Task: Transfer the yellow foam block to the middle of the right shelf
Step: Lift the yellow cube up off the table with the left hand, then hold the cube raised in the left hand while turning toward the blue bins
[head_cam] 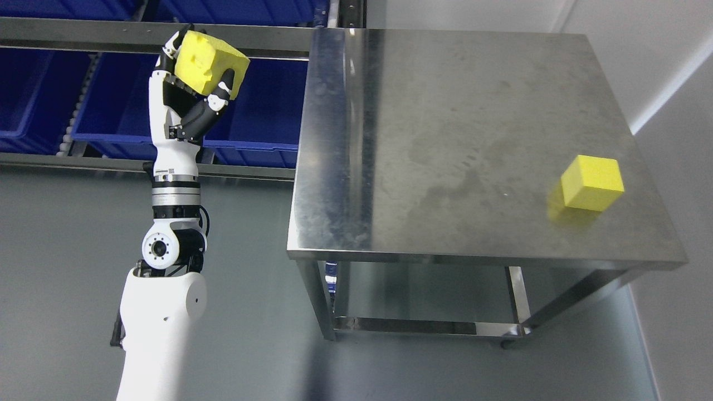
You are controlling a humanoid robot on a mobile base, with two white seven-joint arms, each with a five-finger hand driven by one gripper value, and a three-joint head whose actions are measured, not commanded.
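Rising from the bottom edge at the lower left of the frame, the robot's white and black left arm [161, 312] reached straight up the picture, its silver wrist ring sitting about halfway up the left side. To its right, in the lower middle, the near edge of a square stainless-steel table [445, 139] crossed the frame, with its legs and lower rail showing beneath it against the grey floor [67, 267]. On the table's top, near the right edge in the middle right of the frame, a small yellow foam cube [591, 182] sat alone, well apart from everything else, its faint reflection smeared on the metal beside it.

Farther up, at the upper left, the left hand [192, 94] was closed around a larger yellow foam block [210, 61]. The black-and-white fingers [223, 94] curled against the block's lower right face while others pressed its upper left corner, so the block was pinched between them and tilted, held in the air just left of the table's far left corner.

Behind the hand, across the top left of the frame, deep blue plastic bins [111, 106] stood in rows on a metal rack [100, 36] with grey rails. White wall panels [657, 50] filled the upper right corner.
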